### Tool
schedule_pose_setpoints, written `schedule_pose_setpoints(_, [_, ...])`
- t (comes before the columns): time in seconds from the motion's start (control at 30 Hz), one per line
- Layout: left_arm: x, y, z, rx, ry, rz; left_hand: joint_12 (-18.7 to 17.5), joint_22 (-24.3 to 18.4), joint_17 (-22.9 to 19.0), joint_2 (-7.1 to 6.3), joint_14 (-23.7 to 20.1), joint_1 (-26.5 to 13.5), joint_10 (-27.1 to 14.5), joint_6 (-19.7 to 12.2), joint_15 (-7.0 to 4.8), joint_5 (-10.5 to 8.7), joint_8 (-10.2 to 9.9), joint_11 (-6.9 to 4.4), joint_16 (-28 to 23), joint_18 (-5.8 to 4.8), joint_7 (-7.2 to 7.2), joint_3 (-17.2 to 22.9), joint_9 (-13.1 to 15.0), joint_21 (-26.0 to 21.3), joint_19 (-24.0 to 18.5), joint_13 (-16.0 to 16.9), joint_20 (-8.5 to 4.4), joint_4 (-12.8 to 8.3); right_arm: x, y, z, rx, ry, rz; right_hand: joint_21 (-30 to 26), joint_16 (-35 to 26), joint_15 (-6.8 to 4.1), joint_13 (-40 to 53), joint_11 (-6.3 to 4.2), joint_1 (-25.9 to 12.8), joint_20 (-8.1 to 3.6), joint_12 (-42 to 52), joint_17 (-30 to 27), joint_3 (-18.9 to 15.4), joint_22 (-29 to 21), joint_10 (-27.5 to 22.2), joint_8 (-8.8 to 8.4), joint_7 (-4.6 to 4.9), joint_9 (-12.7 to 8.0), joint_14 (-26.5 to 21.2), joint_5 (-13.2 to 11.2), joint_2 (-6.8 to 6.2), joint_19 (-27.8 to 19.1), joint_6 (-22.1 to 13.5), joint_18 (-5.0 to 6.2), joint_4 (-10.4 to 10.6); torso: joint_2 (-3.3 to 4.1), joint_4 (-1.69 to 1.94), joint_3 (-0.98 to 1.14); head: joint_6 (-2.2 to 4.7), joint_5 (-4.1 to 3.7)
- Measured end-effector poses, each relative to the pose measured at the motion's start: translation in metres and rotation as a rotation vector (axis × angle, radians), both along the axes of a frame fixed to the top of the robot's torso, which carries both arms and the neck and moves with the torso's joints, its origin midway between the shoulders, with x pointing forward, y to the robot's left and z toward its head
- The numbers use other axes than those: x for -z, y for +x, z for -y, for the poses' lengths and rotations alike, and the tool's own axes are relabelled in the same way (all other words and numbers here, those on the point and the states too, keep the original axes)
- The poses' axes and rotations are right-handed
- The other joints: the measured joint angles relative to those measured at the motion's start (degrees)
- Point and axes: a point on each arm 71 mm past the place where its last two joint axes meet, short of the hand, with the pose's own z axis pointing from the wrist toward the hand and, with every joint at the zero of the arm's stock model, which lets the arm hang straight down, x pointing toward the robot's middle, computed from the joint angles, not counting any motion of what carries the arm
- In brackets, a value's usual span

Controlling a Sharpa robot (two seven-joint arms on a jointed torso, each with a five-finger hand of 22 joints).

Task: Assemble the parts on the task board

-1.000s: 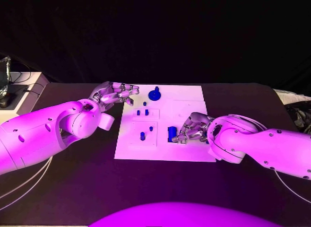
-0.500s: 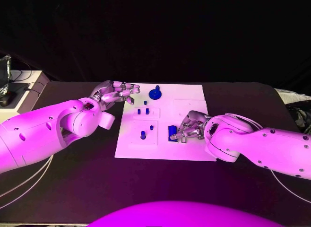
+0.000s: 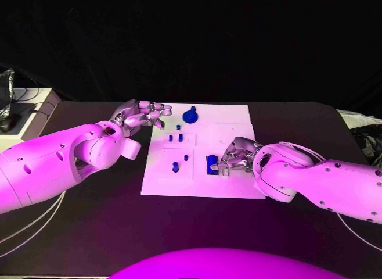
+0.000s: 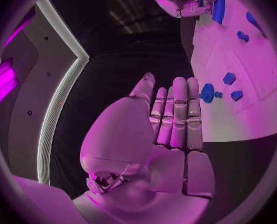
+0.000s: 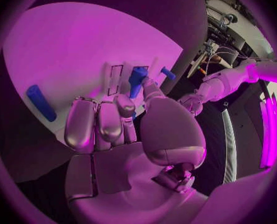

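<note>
In the head view our right hand (image 3: 233,160) holds its thumb against a blue block (image 3: 211,163) near the task board (image 3: 233,125)'s middle; other parts (image 3: 175,167) lie unassembled, so much seems left. In the left wrist view our left hand (image 4: 166,129) hangs empty, fingers extended, beside the board's edge.

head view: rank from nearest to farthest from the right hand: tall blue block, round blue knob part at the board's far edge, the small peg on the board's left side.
From the right hand:
1. Tall blue block: right at the fingers, mid-board.
2. Small peg: left side of the task board, near its front.
3. Round blue knob part: at the board's far edge, near the left hand.
</note>
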Motion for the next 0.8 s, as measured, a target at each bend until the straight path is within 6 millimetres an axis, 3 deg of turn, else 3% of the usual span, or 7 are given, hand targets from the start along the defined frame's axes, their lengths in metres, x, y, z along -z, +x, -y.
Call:
schedule_pose_setpoints(0.23, [0.001, 0.001, -0.003, -0.006, 0.003, -0.002, 0.0, 0.13, 0.0, 0.0, 0.0, 0.0, 0.0, 0.0, 0.0, 0.0, 0.0, 0.0, 0.0, 0.0, 0.0, 0.0, 0.0, -0.26, 0.0, 0.0, 0.0, 0.0, -0.006, 0.001, 0.014, 0.047, 0.044, 0.016, 0.0, 0.0, 0.0, -0.01, 0.0, -0.79, 0.01, 0.0, 0.04, -4.96, -0.01, 0.0, 0.0, 0.0, -0.3, 0.0, 1.06, -0.67, -0.01, 0.0, 0.0, 5.63, 0.03, -0.02, 0.03, 0.19, -0.07])
schedule_pose_setpoints(0.4, [0.002, 0.002, -0.005, -0.013, 0.007, -0.003, 0.0, 0.12, -0.05, 0.0, 0.0, 0.0, 0.0, 0.0, 0.0, 0.0, 0.0, 0.0, 0.0, 0.0, 0.0, 0.0, 0.0, -0.26, 0.0, 0.0, 0.0, 0.0, -0.018, 0.003, 0.028, 0.087, 0.096, 0.031, 0.39, 0.0, 0.0, 0.13, 0.0, -1.06, 0.01, 0.0, 0.25, -8.11, -0.01, 0.0, -0.01, 0.0, -0.34, -0.01, 1.61, 0.25, -0.01, 0.0, 0.0, 5.92, 0.03, -0.04, 0.07, 0.41, -0.09])
schedule_pose_setpoints(0.53, [0.002, 0.002, -0.006, -0.014, 0.007, -0.003, 0.0, 0.12, -0.05, 0.0, 0.0, 0.0, 0.0, 0.0, 0.0, 0.0, 0.0, 0.0, 0.0, 0.0, 0.0, 0.0, 0.0, -0.25, 0.0, 0.0, 0.0, 0.0, -0.03, 0.006, 0.048, 0.127, 0.12, 0.039, 0.39, 0.0, 0.0, 0.13, 0.0, -0.21, 0.02, 0.0, 0.36, -9.42, -0.01, 0.0, -0.16, 0.0, -0.53, -0.01, 2.06, 1.85, -0.02, 0.0, 0.0, 4.5, 0.02, -0.09, 0.05, 0.64, -0.26])
schedule_pose_setpoints(0.63, [0.002, 0.003, -0.005, -0.013, 0.007, -0.003, 0.01, 0.12, -0.05, 0.0, 0.0, 0.0, 0.0, 0.0, 0.0, 0.0, 0.0, 0.0, 0.0, 0.0, 0.0, 0.0, 0.0, -0.25, 0.0, 0.0, 0.0, 0.0, -0.034, 0.009, 0.066, 0.153, 0.109, 0.04, 0.39, 0.0, 0.01, 0.11, 0.01, 1.07, 0.02, 0.0, 0.36, -9.1, -0.01, -0.01, -0.66, 0.22, -0.78, -0.01, 2.72, 3.13, -0.02, -0.22, 0.0, 1.61, 0.01, -0.15, 0.03, 0.8, -0.54])
schedule_pose_setpoints(0.77, [0.002, 0.002, -0.004, -0.011, 0.005, -0.002, 0.23, 0.12, -0.05, 0.0, 0.0, 0.0, 0.0, 0.0, 0.0, 0.0, 0.0, 0.0, 0.0, 0.01, 0.0, -0.16, 0.0, -0.24, 0.22, 0.0, 0.21, 0.16, -0.034, 0.011, 0.09, 0.162, 0.054, 0.012, 0.39, 0.0, 0.01, -0.26, 0.45, 2.37, 0.02, -0.71, 0.52, -8.12, -0.01, -0.46, -2.56, 0.74, -2.31, -0.01, 2.72, 3.3, -0.02, -0.74, 0.0, -1.03, -0.04, -0.29, 0.03, 0.94, -0.9])
schedule_pose_setpoints(0.8, [0.001, 0.002, -0.004, -0.009, 0.005, -0.002, 0.23, 0.12, -0.05, 0.0, 0.0, 0.0, 0.0, 0.0, 0.0, 0.0, 0.0, 0.0, 0.0, 0.01, 0.0, -0.16, 0.0, -0.24, 0.22, 0.0, 0.22, 0.16, -0.033, 0.011, 0.096, 0.159, 0.034, 0.0, 0.39, 0.0, 0.05, -0.63, 0.84, 2.49, 0.03, -1.44, 0.52, -7.89, -0.02, -0.86, -3.85, 1.26, -3.45, 0.0, 2.24, 3.17, -0.02, -1.26, 0.0, -1.26, -0.05, -0.34, 0.03, 0.95, -0.99])
